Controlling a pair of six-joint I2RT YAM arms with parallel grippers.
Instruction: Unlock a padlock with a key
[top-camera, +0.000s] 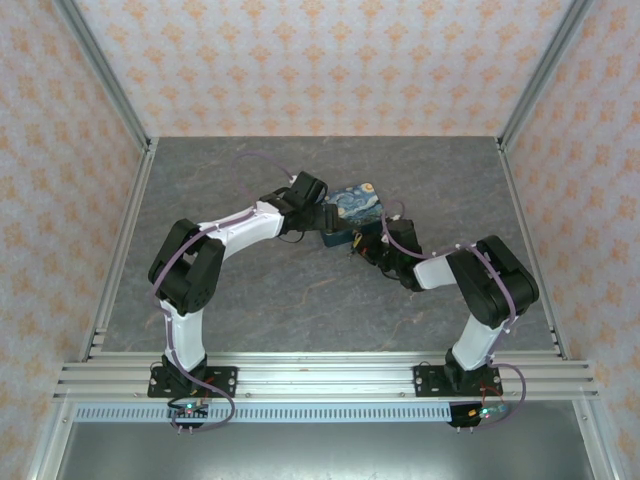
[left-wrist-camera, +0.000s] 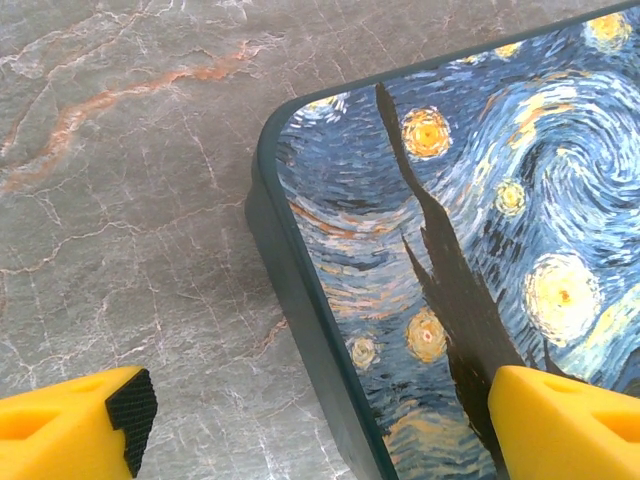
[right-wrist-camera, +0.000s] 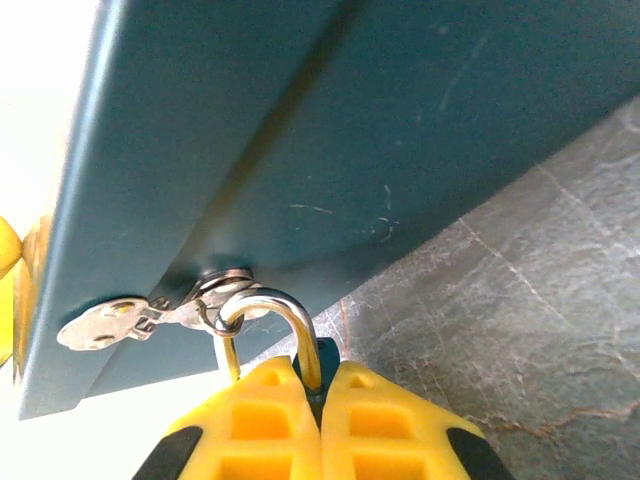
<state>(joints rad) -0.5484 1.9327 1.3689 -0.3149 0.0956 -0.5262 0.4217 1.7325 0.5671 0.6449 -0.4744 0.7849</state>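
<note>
Right wrist view: the right gripper (right-wrist-camera: 322, 390) is pinched tight on the padlock (right-wrist-camera: 283, 303), whose shackle hangs from a latch (right-wrist-camera: 225, 285) on the blue box (right-wrist-camera: 330, 130). Beside it is a flat silvery tab, part of the latch (right-wrist-camera: 100, 326). Left wrist view: the left gripper (left-wrist-camera: 320, 410) gapes empty over a corner of the closed lid (left-wrist-camera: 470, 220).

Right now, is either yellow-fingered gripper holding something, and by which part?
The right gripper is shut at the foot of the silver padlock's curved shackle; the exact hold is hidden. The left gripper is open, holding nothing.
</note>
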